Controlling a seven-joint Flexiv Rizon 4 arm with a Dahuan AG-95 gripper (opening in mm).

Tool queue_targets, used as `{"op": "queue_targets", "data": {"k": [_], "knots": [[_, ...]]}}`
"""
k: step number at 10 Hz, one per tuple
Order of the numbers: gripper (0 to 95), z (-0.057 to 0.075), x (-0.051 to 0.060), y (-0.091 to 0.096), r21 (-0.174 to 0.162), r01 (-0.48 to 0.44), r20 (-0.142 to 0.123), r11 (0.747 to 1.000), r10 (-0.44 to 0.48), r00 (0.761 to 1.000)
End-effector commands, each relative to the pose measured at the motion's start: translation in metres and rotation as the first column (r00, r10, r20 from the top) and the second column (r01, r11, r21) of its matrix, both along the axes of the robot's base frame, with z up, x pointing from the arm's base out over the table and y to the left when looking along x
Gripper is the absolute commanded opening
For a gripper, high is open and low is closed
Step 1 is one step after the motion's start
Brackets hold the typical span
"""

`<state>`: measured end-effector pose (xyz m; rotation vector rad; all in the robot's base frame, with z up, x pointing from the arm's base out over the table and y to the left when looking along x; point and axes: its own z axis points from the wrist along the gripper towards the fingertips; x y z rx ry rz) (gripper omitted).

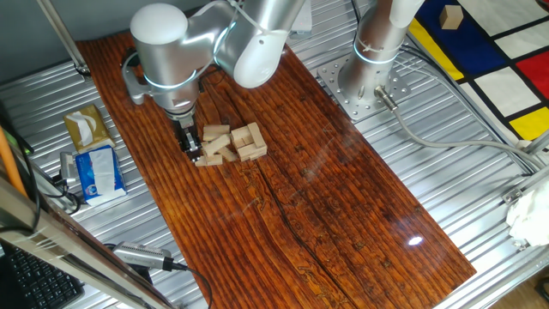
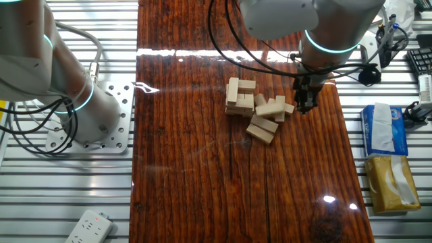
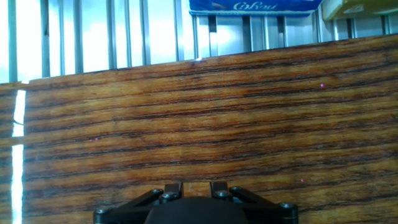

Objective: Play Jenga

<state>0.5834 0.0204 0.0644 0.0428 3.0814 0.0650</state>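
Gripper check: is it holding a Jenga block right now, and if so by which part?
No. The gripper is down at the end of the loose Jenga blocks, but its fingers are empty.

The arm [image 1: 206,43] was glossy silver-white with rounded, bulbous joint housings, a thin glowing cyan ring circling its wrist. Black cables looped beside that wrist. Below hung a small black gripper [image 1: 190,144]; in the hand view its dark linkage carried silver screw heads.

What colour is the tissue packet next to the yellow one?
Blue and white tissue packet, clearest in the other fixed view.
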Motion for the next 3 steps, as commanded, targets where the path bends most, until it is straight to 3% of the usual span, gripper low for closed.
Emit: {"op": "queue_targets", "data": {"k": [1, 3], "knots": [[38.0, 0.0002, -0.0002, -0.0001, 0.0, -0.004, 0.0, 1.0, 0.004, 1.0], [38.0, 0.0002, -0.0002, -0.0001, 0.0, -0.006, -0.001, 1.0, 0.006, 1.0]]}}
